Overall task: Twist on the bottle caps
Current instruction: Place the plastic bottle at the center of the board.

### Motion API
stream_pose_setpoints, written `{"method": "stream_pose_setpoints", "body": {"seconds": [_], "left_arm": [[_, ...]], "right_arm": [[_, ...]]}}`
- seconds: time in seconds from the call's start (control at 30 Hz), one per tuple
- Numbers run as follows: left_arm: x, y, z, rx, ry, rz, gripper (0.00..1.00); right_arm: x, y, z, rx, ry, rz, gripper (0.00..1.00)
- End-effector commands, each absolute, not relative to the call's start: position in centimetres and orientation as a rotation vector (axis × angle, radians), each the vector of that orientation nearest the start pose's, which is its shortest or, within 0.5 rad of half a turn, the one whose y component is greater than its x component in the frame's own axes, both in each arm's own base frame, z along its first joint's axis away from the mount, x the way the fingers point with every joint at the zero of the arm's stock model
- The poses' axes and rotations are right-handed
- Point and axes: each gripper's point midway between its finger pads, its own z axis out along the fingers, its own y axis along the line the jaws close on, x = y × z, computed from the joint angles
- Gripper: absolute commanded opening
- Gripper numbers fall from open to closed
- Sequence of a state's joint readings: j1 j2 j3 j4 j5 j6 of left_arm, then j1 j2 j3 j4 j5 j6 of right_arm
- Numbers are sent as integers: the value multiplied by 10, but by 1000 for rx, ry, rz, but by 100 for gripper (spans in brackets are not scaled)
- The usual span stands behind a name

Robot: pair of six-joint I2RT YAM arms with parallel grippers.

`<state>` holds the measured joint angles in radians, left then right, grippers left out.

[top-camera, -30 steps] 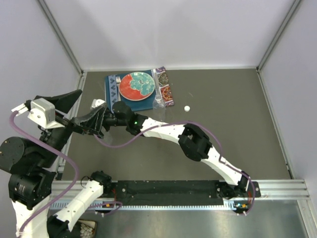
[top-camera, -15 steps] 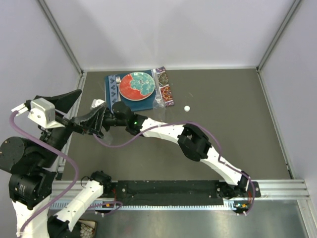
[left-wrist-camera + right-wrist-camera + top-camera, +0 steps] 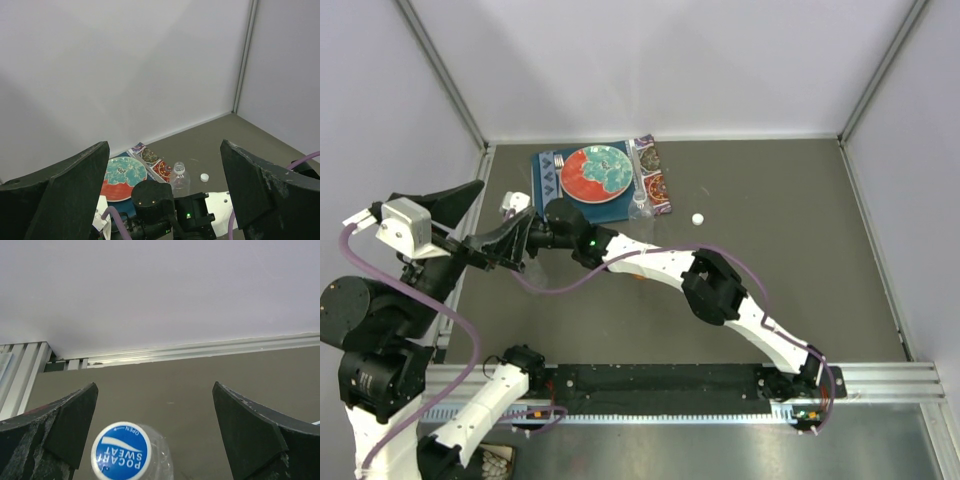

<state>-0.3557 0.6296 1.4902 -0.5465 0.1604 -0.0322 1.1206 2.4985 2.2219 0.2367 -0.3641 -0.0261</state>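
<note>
A clear bottle with a blue-and-white cap (image 3: 121, 451) on it rises from the bottom edge of the right wrist view. It stands between the fingers of my right gripper (image 3: 155, 387), nearer the left one, and the jaws stand wide open without touching it. In the top view that gripper (image 3: 506, 240) reaches far left across the table. My left gripper (image 3: 164, 145) hangs open and empty above the table's left side, pointing roughly level toward the back wall. An uncapped clear bottle (image 3: 179, 179) stands upright by the placemat. A loose white cap (image 3: 698, 218) lies on the table to the right of that bottle.
A red-and-teal plate (image 3: 595, 172) rests on a patterned placemat (image 3: 658, 190) at the back left. Grey walls close in the table on three sides. The right arm (image 3: 720, 290) stretches diagonally over the table's middle. An aluminium rail (image 3: 470, 200) runs along the left edge.
The right wrist and gripper have risen slightly. The left arm has not moved.
</note>
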Motion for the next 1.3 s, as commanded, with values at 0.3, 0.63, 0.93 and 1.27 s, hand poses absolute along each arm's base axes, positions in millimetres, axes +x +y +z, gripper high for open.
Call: {"method": "stream_pose_setpoints", "body": {"seconds": [0.3, 0.63, 0.93, 1.27], "left_arm": [[137, -83, 562, 324, 1147, -441, 99], [121, -57, 617, 230, 1021, -356, 99], [170, -133, 545, 550, 1248, -570, 98], [227, -255, 349, 1111, 1625, -611, 98]], "right_arm": [[246, 653, 355, -1095, 1027, 1150, 99], [215, 571, 495, -1000, 858, 1114, 99], [215, 400, 522, -809, 1026, 1029, 99], [258, 215, 435, -387, 1382, 827, 81]]}}
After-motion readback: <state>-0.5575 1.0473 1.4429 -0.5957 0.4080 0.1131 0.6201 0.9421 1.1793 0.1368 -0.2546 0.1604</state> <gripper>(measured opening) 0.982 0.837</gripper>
